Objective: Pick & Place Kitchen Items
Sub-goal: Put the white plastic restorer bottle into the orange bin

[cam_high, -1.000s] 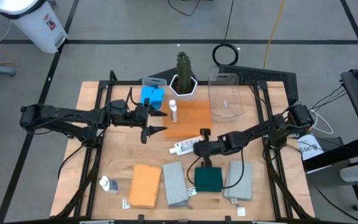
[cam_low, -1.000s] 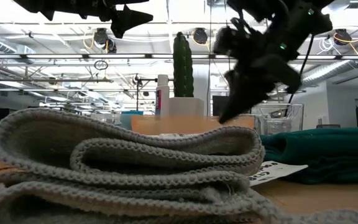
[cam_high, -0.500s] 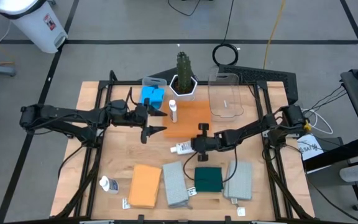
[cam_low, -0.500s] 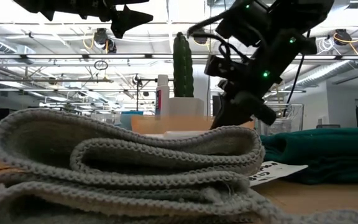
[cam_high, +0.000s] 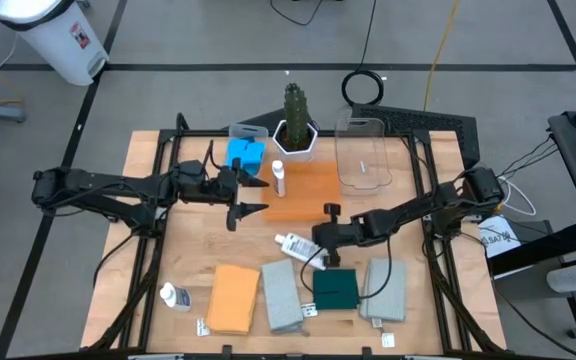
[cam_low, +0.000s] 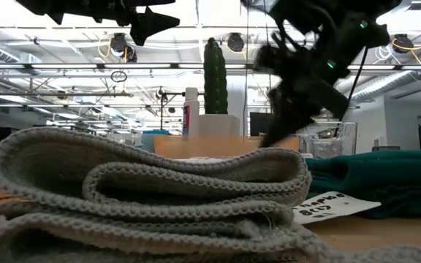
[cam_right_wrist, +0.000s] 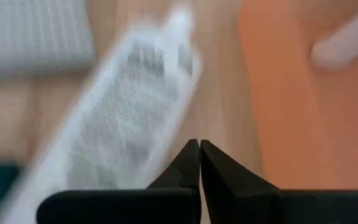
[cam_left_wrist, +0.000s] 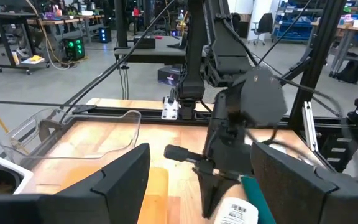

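Right gripper [cam_high: 317, 243] pressed shut, tips right beside a white bottle [cam_high: 296, 246] lying on the wood.

The fingers [cam_right_wrist: 199, 163] meet with nothing between them; the bottle lies on its side just ahead of them, slanting away, not held. The dark green cloth [cam_high: 335, 289] sits just beneath that gripper's arm side, with one grey cloth [cam_high: 386, 290] on its far flank and another grey cloth [cam_high: 282, 295] nearer the bottle, then the orange cloth [cam_high: 234, 297]. Past the tips lies the flat orange tray [cam_high: 303, 190]. The left gripper [cam_high: 258, 196] hangs above the table at the tray's edge, fingers spread, holding nothing; an upright white bottle [cam_high: 278, 178] and a blue sponge [cam_high: 245, 154] stand just beyond it.
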Robot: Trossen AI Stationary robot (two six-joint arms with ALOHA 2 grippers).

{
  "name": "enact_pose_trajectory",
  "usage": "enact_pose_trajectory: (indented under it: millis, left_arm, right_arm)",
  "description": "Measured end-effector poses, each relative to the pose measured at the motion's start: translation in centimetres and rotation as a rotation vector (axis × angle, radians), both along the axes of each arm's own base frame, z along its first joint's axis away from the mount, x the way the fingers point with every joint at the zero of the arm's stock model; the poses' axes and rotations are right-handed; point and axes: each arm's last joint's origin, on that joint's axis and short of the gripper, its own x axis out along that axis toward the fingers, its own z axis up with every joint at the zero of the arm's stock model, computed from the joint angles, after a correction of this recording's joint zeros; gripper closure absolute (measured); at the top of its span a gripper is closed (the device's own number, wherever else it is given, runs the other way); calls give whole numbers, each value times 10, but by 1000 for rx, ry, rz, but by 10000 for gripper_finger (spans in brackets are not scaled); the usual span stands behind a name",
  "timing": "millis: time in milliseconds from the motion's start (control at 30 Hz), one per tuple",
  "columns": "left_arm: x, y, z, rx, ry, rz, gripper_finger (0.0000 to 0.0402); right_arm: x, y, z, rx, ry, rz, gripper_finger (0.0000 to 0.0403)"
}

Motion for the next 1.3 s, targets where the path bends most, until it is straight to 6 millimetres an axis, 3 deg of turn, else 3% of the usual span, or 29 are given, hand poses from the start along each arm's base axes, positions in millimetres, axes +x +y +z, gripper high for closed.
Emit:
enact_pose_trajectory:
  millis: [200, 367, 833, 1000, 1167, 1300]
  left_arm:
    - [0, 0, 0, 0, -1, 0, 117]
    - [0, 0, 0, 0, -1, 0, 117]
    - [0, 0, 0, 0, -1, 0, 117]
    - [0, 0, 0, 0, 0, 0, 117]
    - [0, 0, 0, 0, 0, 0, 117]
    - [0, 0, 0, 0, -1, 0, 117]
  right_arm:
    - [7, 10, 8, 177, -93, 119, 403]
    - [7, 16, -2, 317, -30, 188, 403]
    - [-19, 10, -19, 316, 291, 46, 403]
    - [-24, 10, -18, 318, 326, 25, 403]
    - [-14, 13, -5, 324, 179, 87, 403]
    - [3, 15, 10, 274, -67, 153, 389]
